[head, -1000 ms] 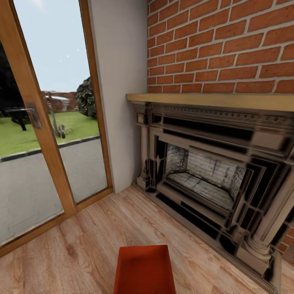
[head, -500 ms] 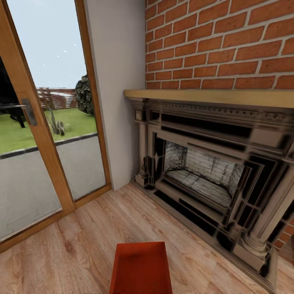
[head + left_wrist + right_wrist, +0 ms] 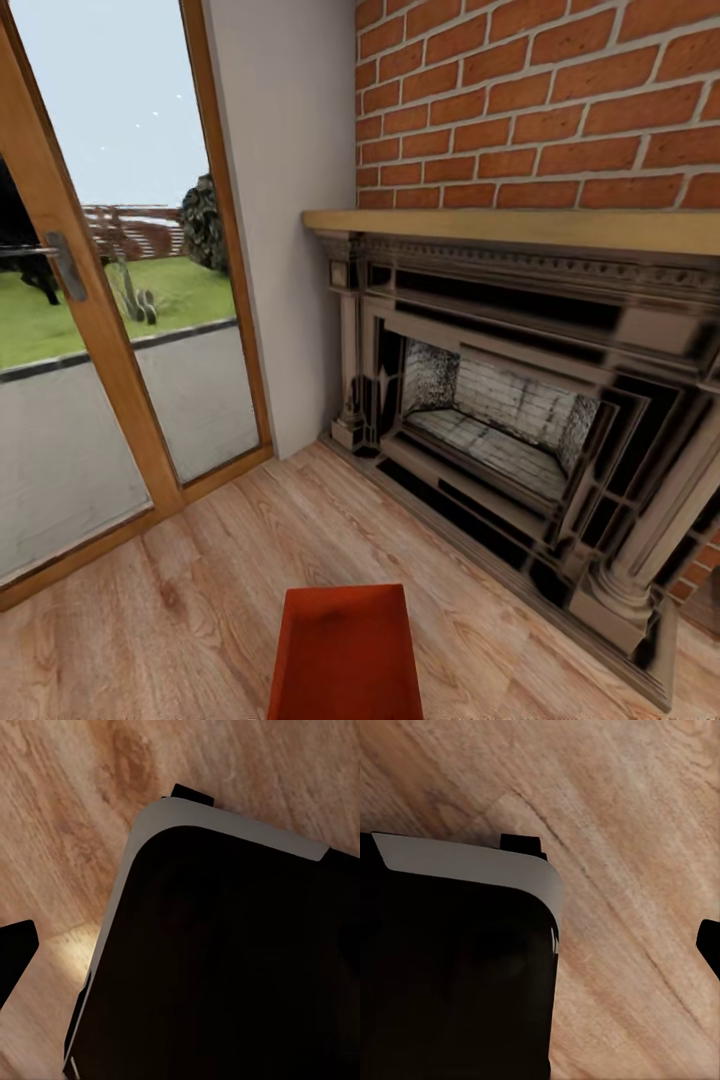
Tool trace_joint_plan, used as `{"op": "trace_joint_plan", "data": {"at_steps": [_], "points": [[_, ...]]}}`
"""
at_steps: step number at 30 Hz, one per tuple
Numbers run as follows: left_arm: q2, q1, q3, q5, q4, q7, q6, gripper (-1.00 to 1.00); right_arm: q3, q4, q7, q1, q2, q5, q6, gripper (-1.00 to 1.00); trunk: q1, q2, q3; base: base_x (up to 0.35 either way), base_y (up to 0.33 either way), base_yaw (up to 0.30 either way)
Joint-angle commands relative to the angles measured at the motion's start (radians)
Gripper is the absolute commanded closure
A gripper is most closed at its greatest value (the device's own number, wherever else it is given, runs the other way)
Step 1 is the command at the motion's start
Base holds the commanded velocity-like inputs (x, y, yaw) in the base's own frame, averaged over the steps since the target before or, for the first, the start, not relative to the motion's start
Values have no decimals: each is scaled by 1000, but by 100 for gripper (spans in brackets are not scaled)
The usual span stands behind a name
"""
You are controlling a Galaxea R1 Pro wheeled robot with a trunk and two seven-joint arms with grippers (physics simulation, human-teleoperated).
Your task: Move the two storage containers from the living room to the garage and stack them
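We're early on, w/ one orange-red container near us on the living room's wood floor, in front of the fireplace; garage stacking not begun; can't tell the state of either arm's jaws.

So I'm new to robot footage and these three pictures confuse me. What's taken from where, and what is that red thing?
The big picture comes from a camera on a wheeled, two-armed robot's head, looking forward and down. It faces a dark fireplace under a brick wall, with a glass door at the left. The red thing at the lower edge is a storage container over the wood plank floor; what supports it is out of frame. The two small pictures come from cameras near each arm's jaws, looking down at the same wood floor past the robot's dark base.
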Motion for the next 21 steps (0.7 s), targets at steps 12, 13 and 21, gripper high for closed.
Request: {"op": "trace_joint_plan", "data": {"at_steps": [12, 13, 21], "points": [[0, 0, 0, 3, -1, 1, -1, -100, 8, 3, -1, -1, 0, -10, -6, -100, 0, 0, -20, 0, 96, 0], [0, 0, 0, 3, -1, 1, -1, -100, 8, 3, -1, -1, 0, -10, -6, -100, 0, 0, -21, 0, 47, 0], [0, 0, -1, 3, -1, 1, -1, -100, 9, 3, -1, -1, 0, -10, -6, -100, 0, 0, -34, 0, 12, 0]]}}
